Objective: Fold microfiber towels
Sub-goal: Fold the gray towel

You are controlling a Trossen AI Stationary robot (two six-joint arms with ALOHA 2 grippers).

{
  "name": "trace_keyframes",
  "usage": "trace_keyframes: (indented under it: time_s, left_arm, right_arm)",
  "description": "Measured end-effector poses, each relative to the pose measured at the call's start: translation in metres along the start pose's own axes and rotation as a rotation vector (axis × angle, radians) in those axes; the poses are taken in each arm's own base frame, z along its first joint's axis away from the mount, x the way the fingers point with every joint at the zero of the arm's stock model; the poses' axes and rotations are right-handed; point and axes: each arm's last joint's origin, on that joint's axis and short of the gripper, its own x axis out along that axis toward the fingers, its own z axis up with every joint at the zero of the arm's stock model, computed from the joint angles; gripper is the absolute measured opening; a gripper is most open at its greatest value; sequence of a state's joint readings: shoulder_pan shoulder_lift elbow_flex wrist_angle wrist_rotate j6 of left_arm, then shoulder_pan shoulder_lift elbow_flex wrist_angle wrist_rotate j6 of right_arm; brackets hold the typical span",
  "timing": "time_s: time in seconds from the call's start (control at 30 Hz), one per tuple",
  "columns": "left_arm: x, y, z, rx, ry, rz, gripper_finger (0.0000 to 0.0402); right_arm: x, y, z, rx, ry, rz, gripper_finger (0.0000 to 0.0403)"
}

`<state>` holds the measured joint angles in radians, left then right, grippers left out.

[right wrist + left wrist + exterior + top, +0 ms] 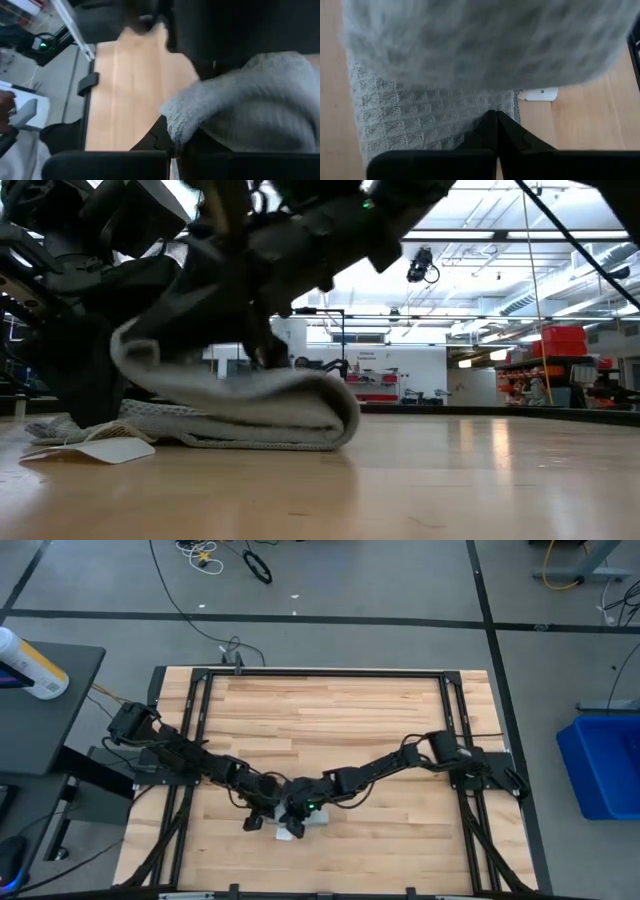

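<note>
Spanning most of the high view, the table [330, 720] carries both arms, which reach in from opposite sides and meet over its near-middle edge. Between them lies the towel [250, 415], already doubled over: in the low view a rolled fold faces right, with a flat waffle-textured layer beneath it resting on the wood and an upper flap lifted at the left end. Its long axis runs left to right in that view, roughly along the line joining the two grippers.

The right gripper [172, 145] has its fingers pressed together on a bunched edge of the towel, which humps up just beyond the tips. The left gripper [496, 125] also has its fingers together; cloth lies under and ahead of them and a blurred fold hangs close above, but whether any of it is pinched I cannot tell.

The tag [540, 93] sits on the wood just off the towel's corner, beside the left gripper's tips.

Judging from this, the right gripper holds the free edge, so the next fold likely turns on carrying it across the towel toward the left gripper.
</note>
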<state>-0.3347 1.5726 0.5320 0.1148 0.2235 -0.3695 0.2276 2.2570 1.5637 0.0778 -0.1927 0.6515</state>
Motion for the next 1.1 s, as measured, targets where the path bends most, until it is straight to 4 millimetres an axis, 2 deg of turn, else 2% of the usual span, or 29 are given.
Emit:
trace_keyframes:
  time_s: [0.07,0.53,0.6,0.9,1.0,1.1]
  left_arm:
    - [0.000,0.000,0.000,0.002,-0.003,0.008,0.0000]
    - [0.000,0.000,0.001,0.008,-0.013,0.016,0.0000]
    - [0.000,0.000,0.001,0.008,-0.013,0.017,0.0001]
    - [0.000,0.000,0.001,0.001,-0.011,0.019,0.0003]
    - [-0.001,0.000,0.000,-0.013,0.001,0.031,0.0008]
    - [-0.006,0.000,-0.001,-0.034,0.008,0.056,0.0016]
  right_arm:
    - [0.008,-0.002,0.004,-0.002,-0.008,0.002,0.0006]
    - [0.010,-0.020,0.007,0.032,-0.003,-0.044,0.0013]
    - [0.010,-0.019,0.008,0.031,-0.009,-0.039,0.0040]
    - [0.010,-0.018,0.008,0.044,-0.007,-0.029,0.0224]
    - [0.011,-0.016,0.007,0.038,-0.004,-0.026,0.0257]
    - [0.011,-0.016,0.006,0.034,0.007,-0.012,0.0269]
